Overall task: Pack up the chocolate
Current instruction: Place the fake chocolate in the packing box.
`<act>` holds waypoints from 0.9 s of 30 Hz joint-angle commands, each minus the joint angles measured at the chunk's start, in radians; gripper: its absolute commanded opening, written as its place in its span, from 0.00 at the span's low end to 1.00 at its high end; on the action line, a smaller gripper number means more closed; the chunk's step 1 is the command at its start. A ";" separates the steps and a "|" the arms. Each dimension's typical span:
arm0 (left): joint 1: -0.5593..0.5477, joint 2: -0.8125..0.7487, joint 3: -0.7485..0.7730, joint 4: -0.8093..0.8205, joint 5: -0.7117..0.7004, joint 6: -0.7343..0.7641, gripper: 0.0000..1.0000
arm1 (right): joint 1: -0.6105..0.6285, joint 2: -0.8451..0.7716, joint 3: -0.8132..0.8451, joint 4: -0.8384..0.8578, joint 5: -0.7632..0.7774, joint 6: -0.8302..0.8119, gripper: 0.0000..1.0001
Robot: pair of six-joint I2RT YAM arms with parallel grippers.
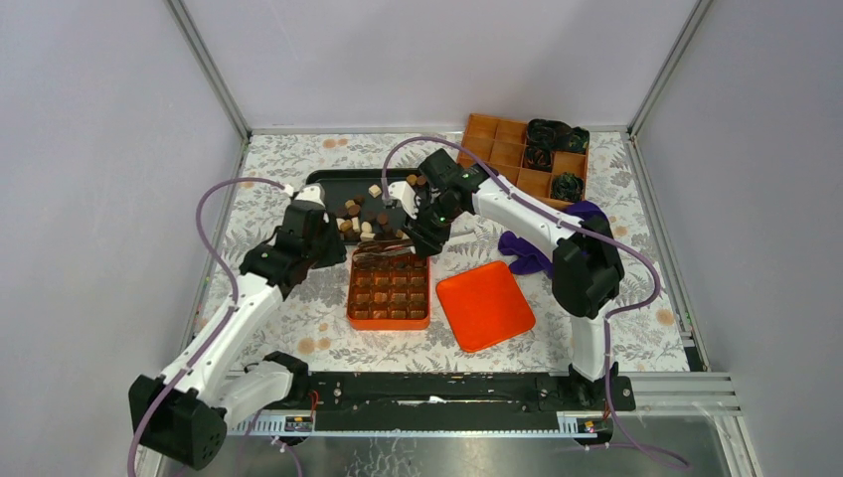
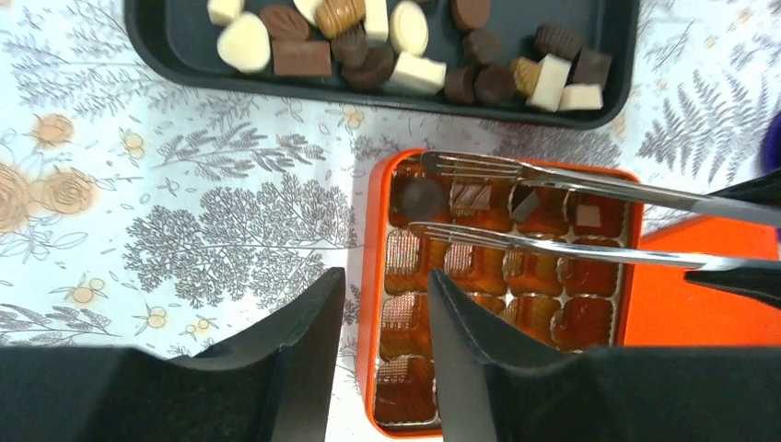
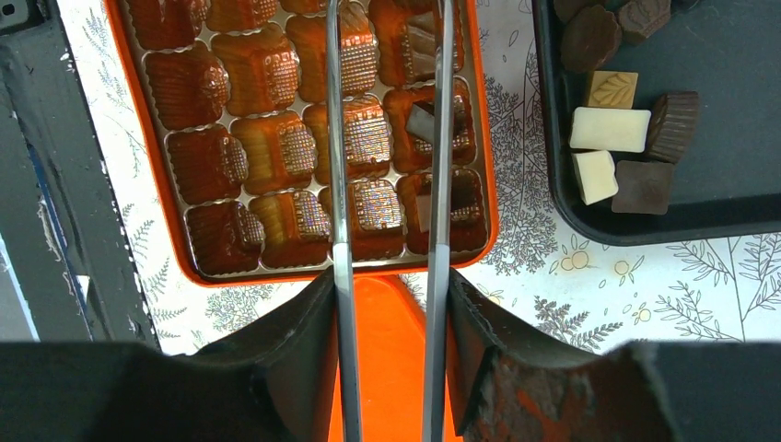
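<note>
I see my left gripper (image 2: 382,285) with its jaws spread and nothing between them, hanging above the far-left corner of the orange chocolate box (image 2: 373,230) on the desk (image 2: 184,212). My right gripper (image 3: 387,308) has its jaws pinching a pair of metal tongs (image 3: 338,184), whose two arms stand apart and reach ahead of those jaws over the box's moulded cells. A few boxed chocolates (image 2: 421,196) sit in the row under the tong tips; the loose chocolates (image 2: 299,57) lie in the black tray (image 2: 147,46) beyond the box, ahead of the left jaws. The orange lid (image 1: 485,305) lies directly beneath the right jaws
</note>
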 commanded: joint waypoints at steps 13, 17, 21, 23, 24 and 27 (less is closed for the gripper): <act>0.019 -0.184 -0.026 0.234 -0.014 -0.134 0.91 | -0.029 -0.037 0.096 -0.010 -0.123 0.041 0.46; 0.043 -0.214 -0.096 0.371 0.036 -0.236 0.98 | -0.097 -0.036 0.128 -0.006 -0.173 0.067 0.45; 0.074 -0.233 -0.168 0.496 0.101 -0.321 0.99 | -0.168 -0.010 0.145 0.031 -0.134 0.094 0.46; 0.087 -0.233 -0.184 0.516 0.120 -0.339 0.99 | -0.186 0.014 0.156 0.053 -0.078 0.096 0.45; 0.095 -0.231 -0.188 0.518 0.122 -0.343 0.99 | -0.191 0.030 0.164 0.060 -0.044 0.091 0.45; 0.110 -0.219 -0.188 0.503 0.154 -0.349 0.99 | -0.192 0.080 0.190 0.081 0.042 0.075 0.45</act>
